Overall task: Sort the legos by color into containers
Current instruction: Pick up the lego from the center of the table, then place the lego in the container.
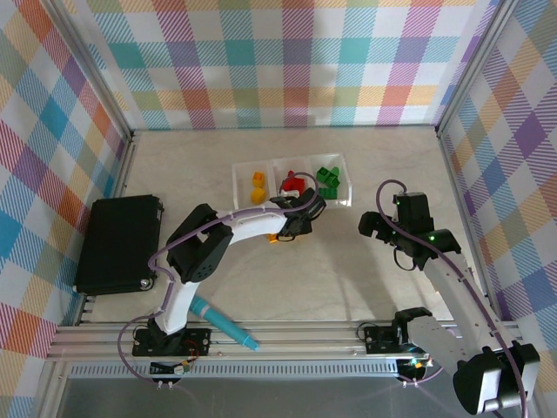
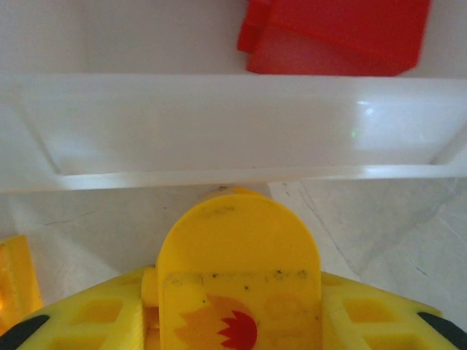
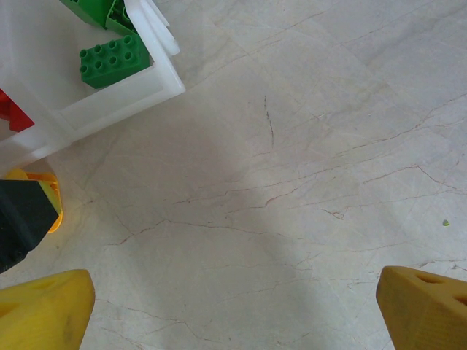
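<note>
My left gripper [image 1: 297, 218] sits just in front of the containers [image 1: 239, 170], a clear three-part tray. Its yellow fingers [image 2: 95, 317] press both sides of a yellow round-topped lego [image 2: 237, 248] with a red printed mark. Past the tray wall [image 2: 233, 124] lies a red lego [image 2: 336, 36]. From above, yellow legos [image 1: 258, 187] fill the left compartment, red legos [image 1: 293, 183] the middle and green legos [image 1: 328, 178] the right. An orange lego [image 1: 274, 237] lies on the table by the left gripper. My right gripper [image 1: 379, 228] stands open over bare table, right of the tray corner [image 3: 124, 102] and a green lego [image 3: 113, 60].
A large black box [image 1: 117, 244] lies at the left edge of the table. A teal pen-like cylinder [image 1: 222, 324] rests near the left arm's base. Checked walls close in the back and both sides. Marbled table stretches under the right gripper [image 3: 233, 313].
</note>
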Available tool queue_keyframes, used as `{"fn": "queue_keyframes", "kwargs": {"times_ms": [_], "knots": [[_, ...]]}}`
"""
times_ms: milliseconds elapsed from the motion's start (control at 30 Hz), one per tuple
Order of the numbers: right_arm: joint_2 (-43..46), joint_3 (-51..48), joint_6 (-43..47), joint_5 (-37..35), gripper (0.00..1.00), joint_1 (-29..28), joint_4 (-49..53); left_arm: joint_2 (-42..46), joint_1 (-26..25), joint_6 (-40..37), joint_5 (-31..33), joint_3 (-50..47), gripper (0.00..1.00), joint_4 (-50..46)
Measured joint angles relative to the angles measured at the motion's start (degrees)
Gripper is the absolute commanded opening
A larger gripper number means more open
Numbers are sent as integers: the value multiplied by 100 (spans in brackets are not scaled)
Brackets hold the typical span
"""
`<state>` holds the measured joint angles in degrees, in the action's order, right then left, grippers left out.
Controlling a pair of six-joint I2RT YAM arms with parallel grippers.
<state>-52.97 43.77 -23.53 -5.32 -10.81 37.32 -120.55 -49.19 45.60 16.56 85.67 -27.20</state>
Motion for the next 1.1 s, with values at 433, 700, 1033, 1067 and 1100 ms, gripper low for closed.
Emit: {"fn": "queue_keyframes", "kwargs": {"times_ms": [433, 700, 1033, 1067, 1100], "knots": [[-7, 0, -2, -2, 99, 0, 0, 1143, -98, -1038, -173, 74, 31, -201], [-81, 2, 0, 0, 99, 0, 0, 1679, 330, -1578, 590, 426, 33, -841], [-175, 15, 0, 2, 99, 0, 0, 1504, 1510, -1893, 905, 647, 33, -1281], [-201, 17, 0, 2, 99, 0, -2, 1421, 1541, -1915, 901, 695, 33, -1281], [-214, 20, 0, 2, 99, 0, -2, 1351, 1572, -1932, 901, 728, 33, -1279]]}}
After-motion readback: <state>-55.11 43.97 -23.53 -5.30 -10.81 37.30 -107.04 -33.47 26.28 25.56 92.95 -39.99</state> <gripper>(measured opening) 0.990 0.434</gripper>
